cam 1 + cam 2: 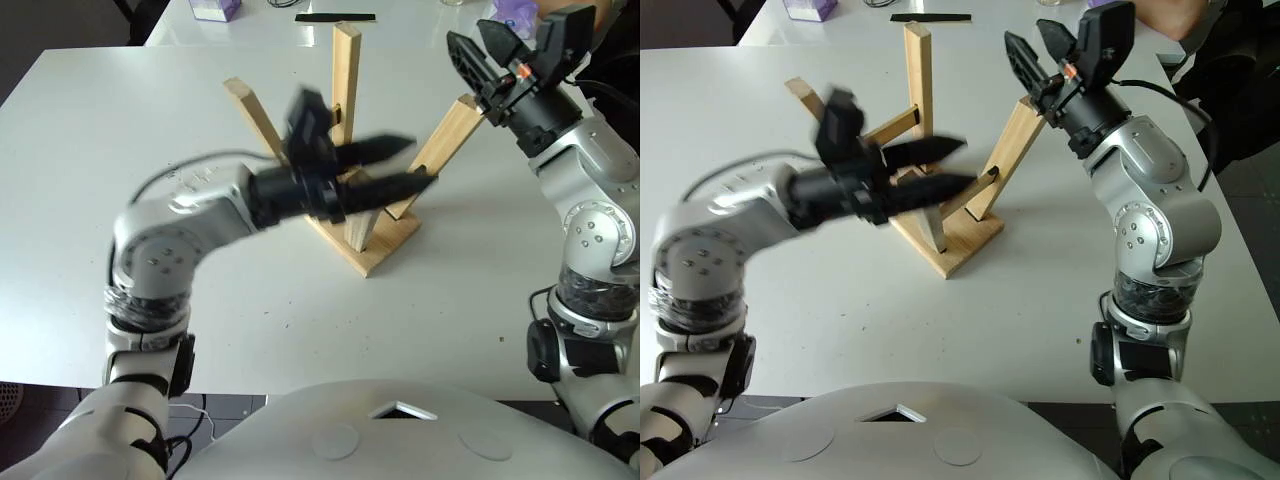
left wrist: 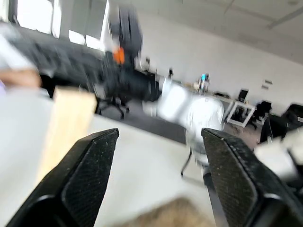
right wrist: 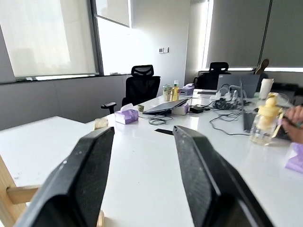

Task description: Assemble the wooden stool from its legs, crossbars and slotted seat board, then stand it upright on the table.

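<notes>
Stool upside down on table, seat board flat on the top near mid-table, legs splayed upward. Rear leg stands nearly straight; left leg and right leg lean outward. Crossbar joins left leg to rear leg. Left claw sits level in front of the stool, about as high as the tops of the legs, fingers pointing toward the right leg. Its fingers are spread wide with nothing between them. The lower fingertip overlaps the foot of the right leg in the head view; the arm is blurred, so contact cannot be judged. Right claw is raised beyond the stool, just above and behind the upper end of the right leg, fingers pointing up and away. It is spread too and empty, clear of the wood.
</notes>
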`<action>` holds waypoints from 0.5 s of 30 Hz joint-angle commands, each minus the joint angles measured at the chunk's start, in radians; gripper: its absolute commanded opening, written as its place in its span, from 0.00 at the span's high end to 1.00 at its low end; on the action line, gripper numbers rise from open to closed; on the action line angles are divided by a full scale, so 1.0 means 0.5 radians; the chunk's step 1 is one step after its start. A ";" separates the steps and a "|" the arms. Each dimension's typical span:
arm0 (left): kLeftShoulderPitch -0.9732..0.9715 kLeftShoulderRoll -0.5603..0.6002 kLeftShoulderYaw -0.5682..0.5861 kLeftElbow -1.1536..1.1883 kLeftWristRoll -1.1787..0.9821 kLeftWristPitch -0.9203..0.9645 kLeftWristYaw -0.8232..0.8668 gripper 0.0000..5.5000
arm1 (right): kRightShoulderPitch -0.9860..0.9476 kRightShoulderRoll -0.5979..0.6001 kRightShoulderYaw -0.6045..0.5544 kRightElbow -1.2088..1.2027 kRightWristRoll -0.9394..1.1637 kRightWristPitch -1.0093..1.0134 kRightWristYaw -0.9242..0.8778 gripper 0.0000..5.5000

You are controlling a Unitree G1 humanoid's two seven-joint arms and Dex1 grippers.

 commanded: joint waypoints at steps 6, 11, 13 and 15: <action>0.022 -0.074 -0.033 0.102 0.133 -0.063 -0.041 0.41 | 0.252 -0.058 0.242 0.180 -0.140 0.123 0.084 0.58; -0.082 -0.168 0.117 0.138 -0.032 -0.051 0.036 0.41 | 0.140 -0.022 0.111 0.132 -0.066 0.058 0.076 0.58; -0.145 -0.210 0.194 0.155 -0.139 -0.052 0.082 0.41 | 0.050 0.031 0.019 0.103 -0.033 -0.064 0.063 0.58; -0.178 -0.225 0.237 0.168 -0.188 -0.048 0.098 0.41 | -0.032 0.102 -0.087 0.118 0.018 -0.135 0.020 0.58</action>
